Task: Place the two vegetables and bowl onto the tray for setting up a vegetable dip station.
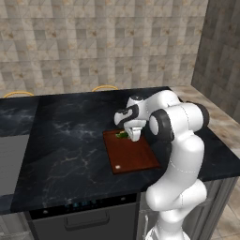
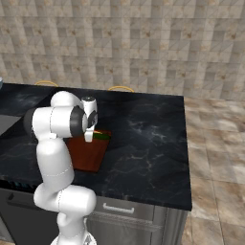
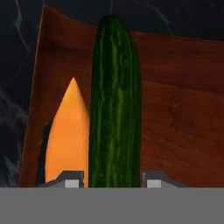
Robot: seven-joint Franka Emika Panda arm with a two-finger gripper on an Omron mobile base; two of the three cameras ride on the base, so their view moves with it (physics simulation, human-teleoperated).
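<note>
The tray (image 3: 175, 109) is a reddish-brown wooden board lying on the black counter. On it the dark green cucumber (image 3: 114, 109) and the orange carrot (image 3: 68, 140) lie side by side, touching. My gripper (image 3: 113, 183) points down over the cucumber, one fingertip on each side of it with a thin gap at both. From the left base view the gripper (image 1: 132, 136) hangs low over the far end of the tray (image 1: 133, 157), where a bit of the cucumber (image 1: 121, 135) shows. The right base view has the gripper (image 2: 89, 138), cucumber (image 2: 102, 136) and tray (image 2: 87, 154). The bowl's edge just shows at the far left of the right base view.
The black marble counter (image 1: 70, 140) stretches wide to the left of the tray. A grey surface (image 1: 9, 159) adjoins it at far left. Two yellow chair backs (image 1: 105, 87) rise behind the counter's far edge. A tiled wall stands beyond.
</note>
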